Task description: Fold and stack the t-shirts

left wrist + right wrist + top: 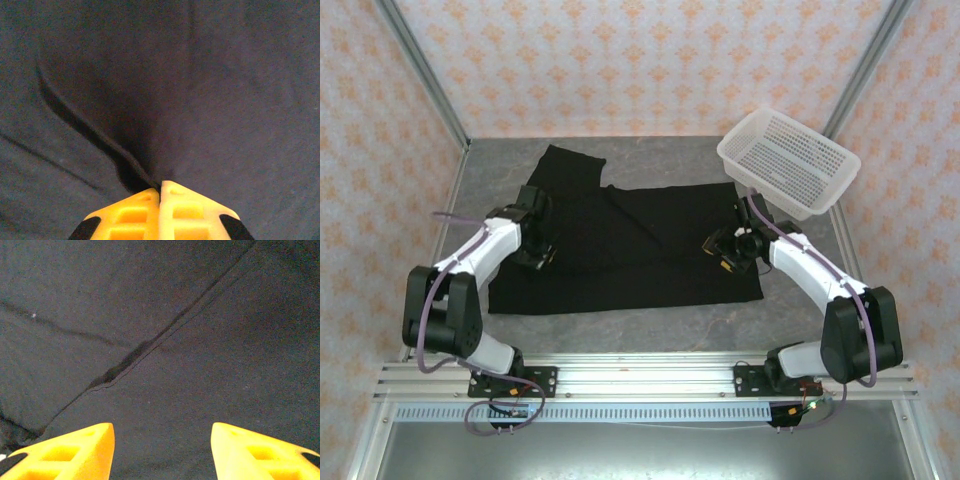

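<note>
Nearest the camera, the rail carrying both arm bases runs along the table's front edge, and a strip of bare grey table lies between it and the t-shirt. The t-shirt lies spread flat and plain black, its long axis running left to right across the table; which end is the neck cannot be told. The left claw sits on the t-shirt's left part, just inside its left edge. In the left wrist view its yellow fingers are pressed together with a ridge of black cloth pinched up between the tips, a dark fold trailing away to the left. The right claw stands over the right part of the t-shirt, near its right edge. In the right wrist view its fingers are spread roughly half apart, gripping nothing, with flat cloth and a diagonal seam beyond them. Farther back on the left, a flap of the t-shirt reaches toward the far edge; to its right the table is bare. At the far right corner a white perforated basket sits tilted, its near side close above the t-shirt's far right corner — the tightest spot. Patterned walls close in the far side and both flanks.
</note>
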### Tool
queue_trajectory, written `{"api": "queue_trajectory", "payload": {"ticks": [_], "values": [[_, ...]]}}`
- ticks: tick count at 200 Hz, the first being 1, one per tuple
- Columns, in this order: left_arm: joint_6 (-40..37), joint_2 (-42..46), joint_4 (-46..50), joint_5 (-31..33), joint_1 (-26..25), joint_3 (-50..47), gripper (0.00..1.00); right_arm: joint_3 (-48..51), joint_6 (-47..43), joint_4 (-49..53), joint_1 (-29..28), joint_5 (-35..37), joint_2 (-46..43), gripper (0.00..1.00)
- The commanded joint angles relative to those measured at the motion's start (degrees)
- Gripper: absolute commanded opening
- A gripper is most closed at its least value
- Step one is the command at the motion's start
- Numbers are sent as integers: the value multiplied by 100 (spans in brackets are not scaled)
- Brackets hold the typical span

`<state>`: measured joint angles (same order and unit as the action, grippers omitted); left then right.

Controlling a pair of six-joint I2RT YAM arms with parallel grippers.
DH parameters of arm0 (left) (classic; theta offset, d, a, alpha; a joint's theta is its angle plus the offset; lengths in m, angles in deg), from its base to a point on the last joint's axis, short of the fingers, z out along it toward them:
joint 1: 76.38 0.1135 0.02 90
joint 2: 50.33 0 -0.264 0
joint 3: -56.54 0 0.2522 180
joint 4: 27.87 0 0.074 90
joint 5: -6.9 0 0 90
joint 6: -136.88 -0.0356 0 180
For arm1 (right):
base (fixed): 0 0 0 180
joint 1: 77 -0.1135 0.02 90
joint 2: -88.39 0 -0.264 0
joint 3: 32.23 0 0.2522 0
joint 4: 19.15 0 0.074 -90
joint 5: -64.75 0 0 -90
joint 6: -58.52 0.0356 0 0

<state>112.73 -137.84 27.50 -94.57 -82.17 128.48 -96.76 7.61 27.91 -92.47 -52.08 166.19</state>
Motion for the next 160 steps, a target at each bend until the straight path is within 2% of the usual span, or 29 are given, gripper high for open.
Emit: {"api": "queue_trajectory", "payload": {"ticks": [1,90,156,160], "values": [[-463,-421,373,358,-155,644,0,-13,83,-18,-25,94,16,54],[-2067,-2624,1392,910,-830,3250,0,66,106,70,-25,100,-49,53],[-2641,-3246,1677,1197,-986,3699,0,95,120,114,-27,122,7,53],[-2666,-3247,1669,1169,-991,3701,3,86,125,124,-25,132,25,53]]}}
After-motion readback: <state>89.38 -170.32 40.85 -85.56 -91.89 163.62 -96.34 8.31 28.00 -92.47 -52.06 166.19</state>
